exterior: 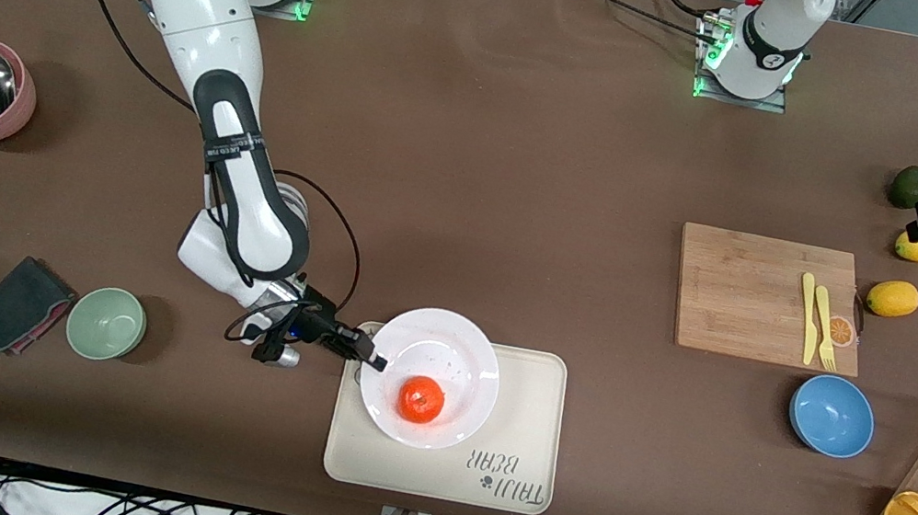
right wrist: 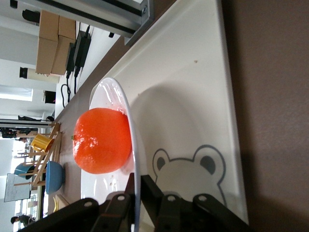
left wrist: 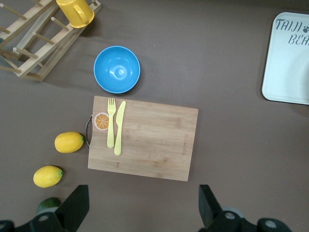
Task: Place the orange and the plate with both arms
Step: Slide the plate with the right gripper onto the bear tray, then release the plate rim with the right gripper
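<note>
Pinching plate [exterior: 442, 357] rim, right gripper [exterior: 378, 362] closed; orange [exterior: 421, 399] inside; left gripper [left wrist: 142, 208] wide open, apparently empty, fingertips visible.

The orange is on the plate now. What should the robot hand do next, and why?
Probably set the plate down and let go. The orange already sits on the plate, but the plate is still just above the tray, and the right gripper is shut on the plate's rim. The left gripper waits open above the cutting board.

Blue bowl [exterior: 832, 415] beside cutting board [exterior: 751, 297] bearing yellow fork [exterior: 826, 328] and knife [exterior: 807, 318].
</note>
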### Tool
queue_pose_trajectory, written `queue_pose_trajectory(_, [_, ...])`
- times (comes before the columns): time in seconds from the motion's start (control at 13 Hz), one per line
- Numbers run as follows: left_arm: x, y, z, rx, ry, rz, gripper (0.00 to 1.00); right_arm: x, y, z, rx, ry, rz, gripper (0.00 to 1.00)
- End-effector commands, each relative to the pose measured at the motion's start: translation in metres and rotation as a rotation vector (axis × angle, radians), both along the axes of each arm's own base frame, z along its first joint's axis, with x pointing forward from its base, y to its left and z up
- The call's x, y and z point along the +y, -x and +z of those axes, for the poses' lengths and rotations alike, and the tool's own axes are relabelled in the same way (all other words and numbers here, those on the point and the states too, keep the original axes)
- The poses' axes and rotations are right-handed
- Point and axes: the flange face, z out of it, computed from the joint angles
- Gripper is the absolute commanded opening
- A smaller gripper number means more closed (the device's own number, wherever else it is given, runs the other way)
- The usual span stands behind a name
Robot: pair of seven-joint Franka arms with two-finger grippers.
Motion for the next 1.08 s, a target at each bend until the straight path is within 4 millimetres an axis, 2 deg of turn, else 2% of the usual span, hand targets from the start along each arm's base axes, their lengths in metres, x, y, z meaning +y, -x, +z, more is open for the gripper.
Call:
queue_pose_trajectory(0.0, [0.002,-0.001,0.006,0.002,0.008,-0.005,1.00,0.001,-0.014,-0.010,-0.026,-0.020,-0.041,0.00])
queue_pose_trajectory(0.15, [0.002,-0.001,0.006,0.002,0.008,-0.005,1.00,-0.007,-0.018,-0.011,-0.028,-0.019,-0.052,0.00])
queue_pose_trajectory(0.62, [0.002,-0.001,0.006,0.002,0.008,-0.005,1.00,-0.007,-0.017,-0.014,-0.031,-0.002,-0.069,0.00])
queue_pose_trajectory(0.69, [0.001,-0.001,0.006,0.003,0.008,-0.005,1.00,-0.005,-0.017,-0.012,-0.034,0.000,-0.068,0.26])
queue_pose_trajectory(0.77, [0.002,-0.001,0.006,0.002,0.008,-0.008,1.00,-0.005,-0.017,-0.012,-0.035,0.001,-0.067,0.68])
queue_pose_trajectory(0.85, [0.001,-0.001,0.006,0.002,0.008,-0.007,1.00,-0.005,-0.017,-0.011,-0.039,0.003,-0.064,1.00])
queue_pose_trajectory(1.0, [-0.001,-0.002,0.006,0.002,0.008,-0.008,1.00,-0.001,-0.018,-0.002,-0.053,0.003,-0.055,1.00])
